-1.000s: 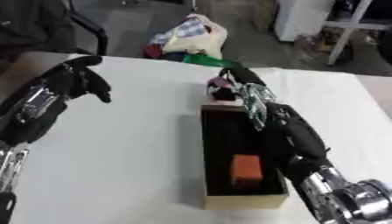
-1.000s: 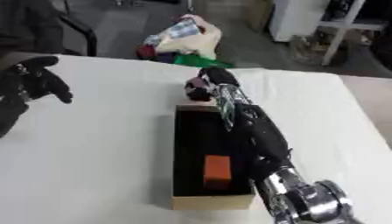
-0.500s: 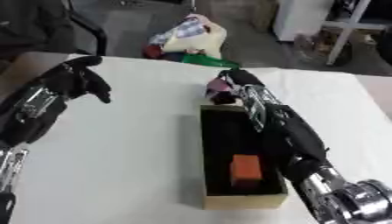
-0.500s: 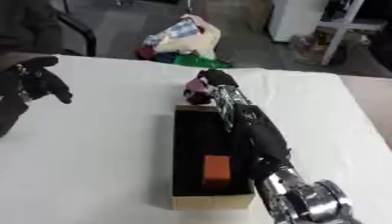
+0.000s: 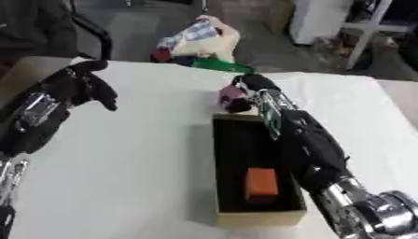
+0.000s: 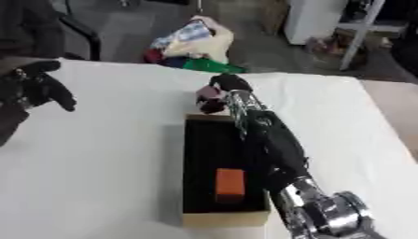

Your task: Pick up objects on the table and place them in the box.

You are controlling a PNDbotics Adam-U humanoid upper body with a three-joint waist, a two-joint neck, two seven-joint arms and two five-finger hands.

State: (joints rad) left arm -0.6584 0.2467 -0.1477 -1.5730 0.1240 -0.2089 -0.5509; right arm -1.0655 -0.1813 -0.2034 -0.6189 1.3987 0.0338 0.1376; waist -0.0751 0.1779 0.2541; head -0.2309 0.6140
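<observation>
In the lower centre, one box (image 5: 228,140) sat on the surface (image 5: 147,177) holding one orange block (image 5: 261,182). Just past its far rim, the right robot hand (image 5: 245,88) pinched one small dark-pink thing (image 5: 230,95), seemingly light. At upper left, the left robot hand (image 5: 81,86) hung relaxed, empty.

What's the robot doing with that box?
The robot's right hand is curled round a small dark pink object, holding it just beyond the far end of the long black-lined cardboard box. An orange block already lies inside the box. The left hand hangs over the white table, holding nothing.
</observation>
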